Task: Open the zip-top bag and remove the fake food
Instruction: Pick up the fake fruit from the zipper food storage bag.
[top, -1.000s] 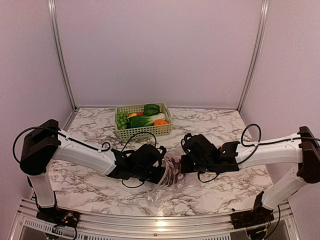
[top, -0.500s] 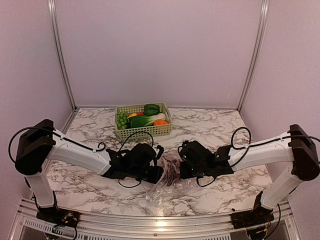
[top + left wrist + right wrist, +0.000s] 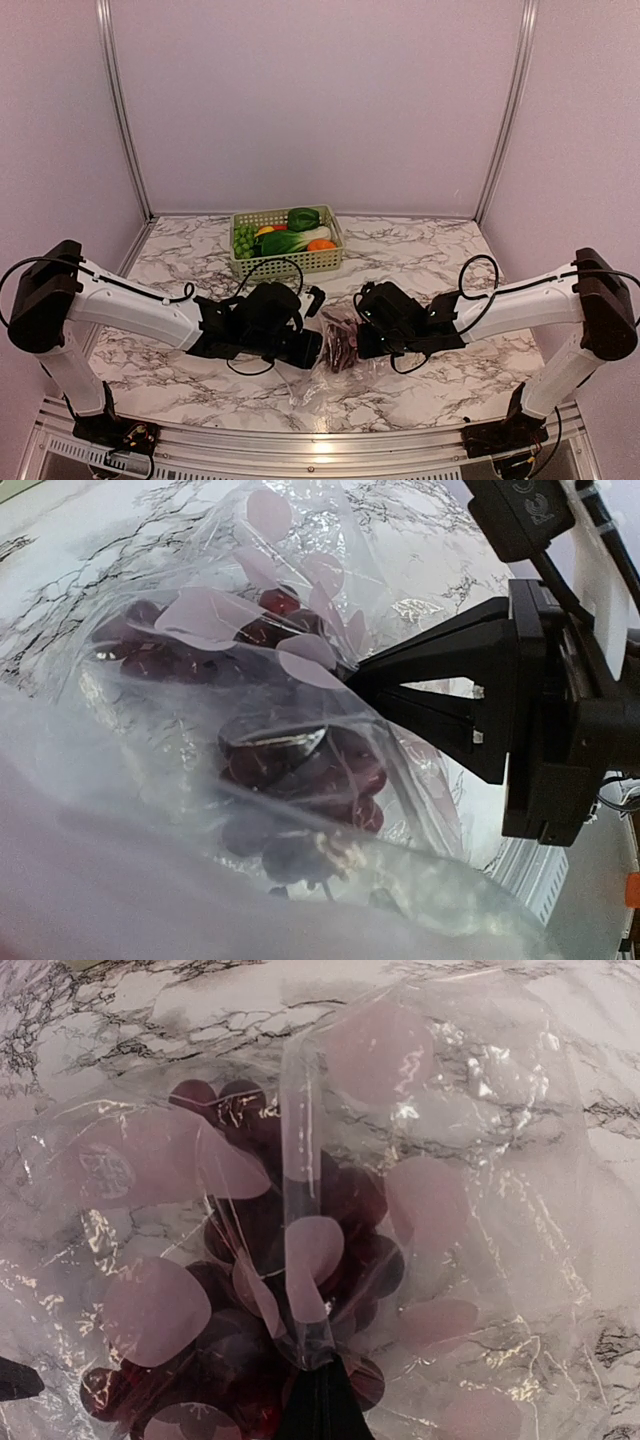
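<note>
The clear zip-top bag (image 3: 322, 372) lies crumpled between my two grippers over the near middle of the table. A dark purple grape bunch (image 3: 340, 342) shows inside it. My right gripper (image 3: 322, 1388) is shut, pinching a fold of the bag (image 3: 480, 1160) just above the grapes (image 3: 350, 1210). My left gripper (image 3: 308, 346) presses against the bag's left side. In the left wrist view blurred plastic (image 3: 200, 610) covers its fingers, with the grapes (image 3: 300, 765) behind it and the right gripper (image 3: 352, 676) beyond. The other fake food (image 3: 290, 238) lies in the basket.
A pale green lattice basket (image 3: 285, 263) stands at the back of the marble table (image 3: 450, 250), behind the left gripper. Metal frame posts rise at both back corners. The table's near edge rail runs just below the bag.
The left gripper has risen; the right has come down and nearer to the front edge with the bag. The bag hung a little higher from them before; now it sits bunched low over the table.
</note>
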### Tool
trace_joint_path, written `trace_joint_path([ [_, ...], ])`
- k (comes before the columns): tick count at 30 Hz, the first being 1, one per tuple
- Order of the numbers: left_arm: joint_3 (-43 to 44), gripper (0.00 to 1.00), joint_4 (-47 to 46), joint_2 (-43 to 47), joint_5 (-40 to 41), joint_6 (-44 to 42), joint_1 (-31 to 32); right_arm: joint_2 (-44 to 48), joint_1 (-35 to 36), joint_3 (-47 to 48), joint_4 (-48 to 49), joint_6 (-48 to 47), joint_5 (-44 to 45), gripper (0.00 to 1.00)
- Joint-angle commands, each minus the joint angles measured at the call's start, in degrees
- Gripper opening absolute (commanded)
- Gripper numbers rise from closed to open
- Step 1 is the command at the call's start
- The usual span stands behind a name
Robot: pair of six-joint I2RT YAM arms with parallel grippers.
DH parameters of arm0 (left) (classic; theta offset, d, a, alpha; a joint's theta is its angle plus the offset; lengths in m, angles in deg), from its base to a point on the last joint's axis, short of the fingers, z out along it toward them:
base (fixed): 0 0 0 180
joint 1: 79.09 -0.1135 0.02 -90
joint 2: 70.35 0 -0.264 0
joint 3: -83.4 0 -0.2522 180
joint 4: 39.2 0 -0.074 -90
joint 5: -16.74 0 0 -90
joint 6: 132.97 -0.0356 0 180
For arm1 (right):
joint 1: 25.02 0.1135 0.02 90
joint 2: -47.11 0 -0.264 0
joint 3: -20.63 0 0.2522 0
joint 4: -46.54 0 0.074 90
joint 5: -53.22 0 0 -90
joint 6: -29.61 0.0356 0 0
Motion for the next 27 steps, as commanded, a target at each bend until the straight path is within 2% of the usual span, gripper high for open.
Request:
trace_joint_path([
  [1,-0.1,0.3,-0.3,1.9,-0.7,-1.7,1.4,-1.9,-0.1,0.7,-0.2,-0.6,-1.8,0.0],
  [14,9.3,0.33,8.0,-5.8,4.8,-2.5,3.3,-1.5,-0.1,0.5,-0.2,-0.6,-2.3,0.0],
  [27,12.2,0.3,11.0,-9.1,7.0,-3.0,3.3,-0.8,-0.1,0.2,-0.2,-0.6,-2.2,0.0],
])
